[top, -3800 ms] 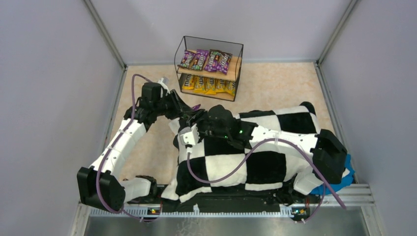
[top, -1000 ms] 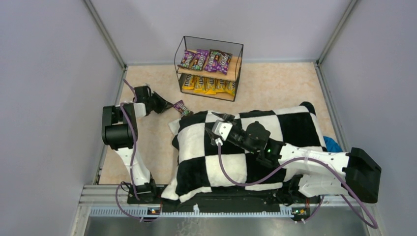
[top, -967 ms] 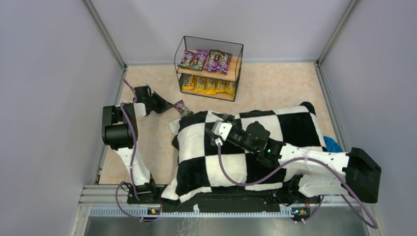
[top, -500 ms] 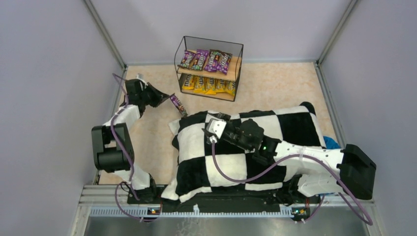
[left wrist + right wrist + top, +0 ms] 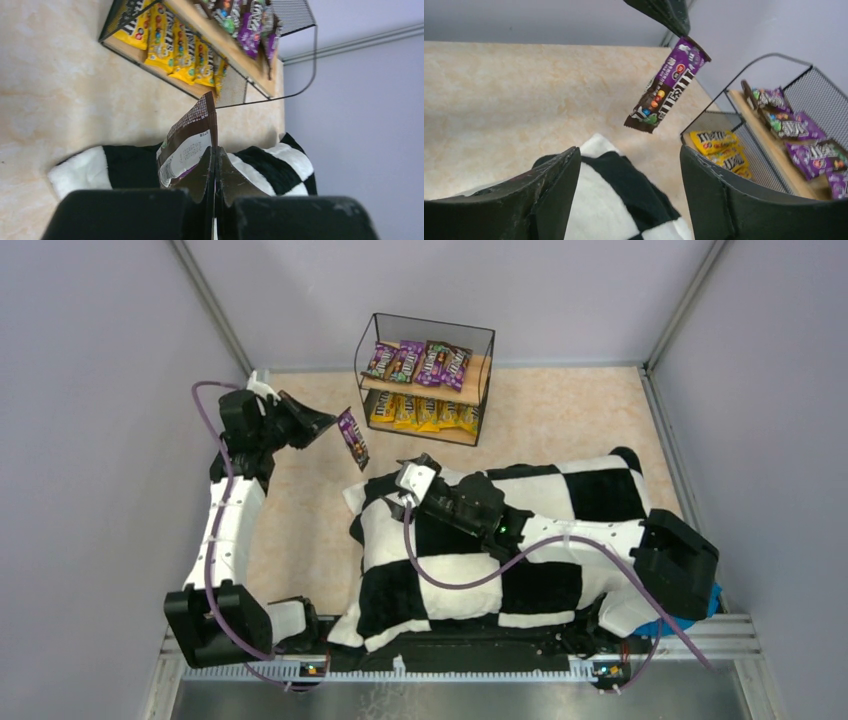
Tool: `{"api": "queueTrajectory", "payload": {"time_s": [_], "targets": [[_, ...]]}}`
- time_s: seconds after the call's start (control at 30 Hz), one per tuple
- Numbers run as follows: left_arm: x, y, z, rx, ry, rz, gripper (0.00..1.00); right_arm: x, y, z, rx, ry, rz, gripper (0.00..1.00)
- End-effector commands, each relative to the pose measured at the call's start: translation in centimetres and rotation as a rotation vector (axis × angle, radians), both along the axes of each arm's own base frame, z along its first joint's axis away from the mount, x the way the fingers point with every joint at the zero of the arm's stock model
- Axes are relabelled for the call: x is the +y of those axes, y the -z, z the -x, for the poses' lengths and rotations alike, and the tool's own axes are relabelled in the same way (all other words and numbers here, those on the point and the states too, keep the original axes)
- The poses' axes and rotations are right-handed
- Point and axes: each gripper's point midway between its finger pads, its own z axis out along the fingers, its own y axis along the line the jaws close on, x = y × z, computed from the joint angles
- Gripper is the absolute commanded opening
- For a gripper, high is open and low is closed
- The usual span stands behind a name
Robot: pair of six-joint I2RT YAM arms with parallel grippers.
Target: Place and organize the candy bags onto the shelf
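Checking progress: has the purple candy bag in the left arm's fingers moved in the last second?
Yes. The purple candy bag has moved away from the cushion corner, toward the shelf.

The left arm is reaching up along the left side, the left gripper pinching a purple candy bag aloft; the right arm is lying low, stretching leftward, the right gripper gaping open.

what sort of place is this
Probably a robot test cell: plain grey walls box in the table, the left arm and right arm are bolted at its near edge, and one small shelf holds candy bags.
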Motion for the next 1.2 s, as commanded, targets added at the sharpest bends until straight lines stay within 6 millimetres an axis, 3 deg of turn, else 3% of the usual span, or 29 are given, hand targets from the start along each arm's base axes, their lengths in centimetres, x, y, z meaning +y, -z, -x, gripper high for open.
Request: {"api": "queueTrajectory", "payload": {"time_s": [0.0,0.17,0.37,0.5,0.6,0.8,1.03,1.17], "targets": [[-1.4,-6.4,2.4,-0.077,0.042,0.063,0.0,2.1,-3.7,0.8,-0.147,-0.11,-0.109,0.82],[-2.4,-10.3,4.3,-0.089,0.063,0.16,0.0,1.7,-4.3,1.9,-0.439,-0.145,-0.177,0.93],[-3.1,-13.5,5.7,-0.131,0.101,0.195,0.0,2.9,-4.5,1.0,-0.592,-0.095,-0.238,0.93],[-3.4,-15.5,6.4,-0.157,0.113,0.213,0.0,2.8,-5.0,-0.6,-0.63,0.02,-0.28,0.93],[-3.6,-16.4,6.6,-0.16,0.121,0.225,0.0,2.5,-5.8,-1.1,-0.651,0.066,-0.324,0.93],[-4.1,-17.8,7.4,-0.181,0.153,0.254,0.0,3.8,-7.4,-2.2,-0.663,0.105,-0.341,0.94],[-4.4,-19.2,8.2,-0.209,0.174,0.271,0.0,4.9,-7.9,-4.3,-0.679,0.195,-0.328,0.95],[-4.6,-19.9,8.7,-0.23,0.188,0.276,0.0,5.1,-8.7,-4.3,-0.681,0.198,-0.353,0.95]]}}
